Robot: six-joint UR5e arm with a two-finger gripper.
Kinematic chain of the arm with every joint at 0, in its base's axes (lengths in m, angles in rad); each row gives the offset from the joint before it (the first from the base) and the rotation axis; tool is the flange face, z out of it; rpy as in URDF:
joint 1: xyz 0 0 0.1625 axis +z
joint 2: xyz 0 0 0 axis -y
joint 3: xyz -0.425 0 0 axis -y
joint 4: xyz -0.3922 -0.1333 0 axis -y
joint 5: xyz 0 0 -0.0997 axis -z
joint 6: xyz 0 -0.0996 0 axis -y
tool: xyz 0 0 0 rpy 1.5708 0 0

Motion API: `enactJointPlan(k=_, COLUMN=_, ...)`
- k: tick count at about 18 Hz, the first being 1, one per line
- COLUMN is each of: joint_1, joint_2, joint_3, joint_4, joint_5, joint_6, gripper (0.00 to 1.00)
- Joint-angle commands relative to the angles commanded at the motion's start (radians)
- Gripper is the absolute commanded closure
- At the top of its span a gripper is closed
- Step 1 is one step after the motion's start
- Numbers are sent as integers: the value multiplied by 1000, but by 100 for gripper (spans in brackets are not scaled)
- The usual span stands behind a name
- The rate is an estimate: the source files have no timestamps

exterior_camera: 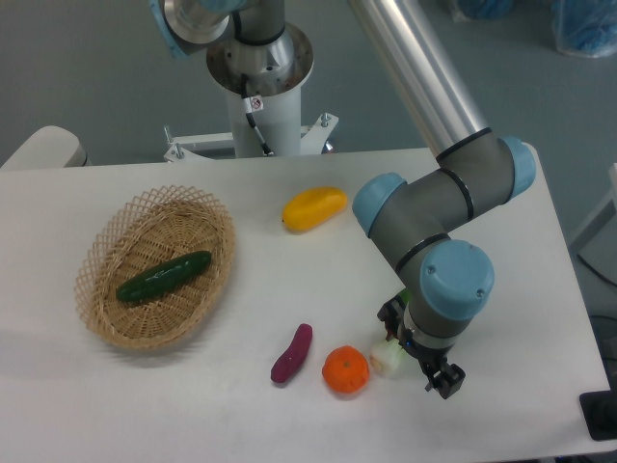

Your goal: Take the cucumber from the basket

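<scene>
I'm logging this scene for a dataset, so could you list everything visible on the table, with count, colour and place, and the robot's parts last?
basket: one, light tan wicker, left side of the table.
cucumber: one, dark green, lying inside the basket.
yellow fruit: one, yellow, table centre toward the back.
purple vegetable: one, purple, front centre.
orange: one, orange, front centre, just right of the purple vegetable.
pale vegetable: one, whitish-green, right of the orange, partly hidden by the gripper.
table: one, white.
arm: one, grey with blue caps, right side.
gripper: one, black, front right by the pale vegetable; jaw state unclear.
</scene>
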Motion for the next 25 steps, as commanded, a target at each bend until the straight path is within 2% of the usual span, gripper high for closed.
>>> enactJointPlan(k=14, joint_1=-2, joint_2=3, joint_3=-3, joint_4=6, joint_5=-3, joint_6=-23, gripper=0)
enactJointPlan(k=23, joint_1=-57, joint_2=11, joint_3=-11, joint_4=3, joint_5=2, joint_6=-198, gripper=0)
enactJointPlan(k=25, joint_1=-66, joint_2=32, joint_3=-40, joint_4=3, joint_5=-8, joint_6=-204, gripper=0)
